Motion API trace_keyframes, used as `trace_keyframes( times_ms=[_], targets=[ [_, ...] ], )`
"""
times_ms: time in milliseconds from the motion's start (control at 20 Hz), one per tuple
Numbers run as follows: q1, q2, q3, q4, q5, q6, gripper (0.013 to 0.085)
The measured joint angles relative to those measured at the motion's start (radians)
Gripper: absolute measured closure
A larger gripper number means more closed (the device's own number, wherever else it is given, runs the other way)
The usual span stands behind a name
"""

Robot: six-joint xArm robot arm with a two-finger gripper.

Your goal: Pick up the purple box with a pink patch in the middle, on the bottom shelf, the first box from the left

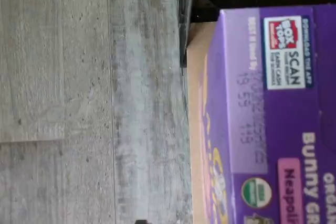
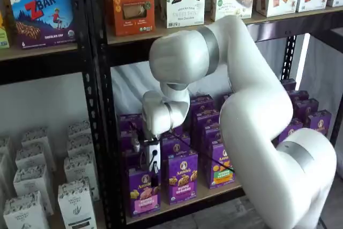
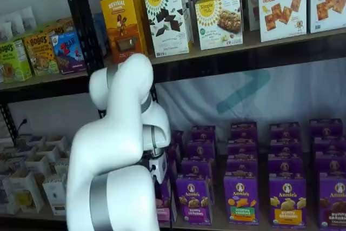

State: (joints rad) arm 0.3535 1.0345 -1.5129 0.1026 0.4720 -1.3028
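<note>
The purple box (image 2: 143, 192) stands upright at the front left end of the bottom shelf (image 2: 214, 196), close beside the black perforated upright (image 2: 99, 132) of the rack, so there is little free room on that side; on its other side a second purple carton (image 2: 181, 177) stands just beside it, with more purple cartons in rows behind. Its front face looks out over the open front edge of the board. In the wrist view the top of the same box (image 1: 273, 119) fills one side of the picture, showing a Box Tops label, a printed date code and part of a pink patch, with the tan board edge (image 1: 197, 129) beside it and grey plank flooring (image 1: 89, 98) beyond the rack frame. In a shelf view the gripper (image 2: 152, 165) hangs directly above the purple box, its white body below the wrist joint and dark fingers reaching down to about the box's top; the fingers are too small and dark to make out a gap or a grip, so I cannot tell whether the pincer is released or clenched, or whether it touches the carton. In the other shelf view the white arm (image 3: 121, 160) covers the pincer and most of the box. Above, a higher board (image 2: 177, 33) carries orange, white and other cartons, and pale cartons (image 2: 32, 186) fill the neighbouring bay.
</note>
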Motion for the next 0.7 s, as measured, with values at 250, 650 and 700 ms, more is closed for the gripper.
trace_keyframes(
  times_ms=[250, 650, 700],
  targets=[
    [0.004, 0.023, -0.014, 0.011, -0.025, -0.006, 0.013],
    [0.005, 0.043, -0.036, 0.01, -0.022, -0.004, 0.029],
    [0.006, 0.044, -0.036, 0.009, -0.021, -0.002, 0.033]
  ],
)
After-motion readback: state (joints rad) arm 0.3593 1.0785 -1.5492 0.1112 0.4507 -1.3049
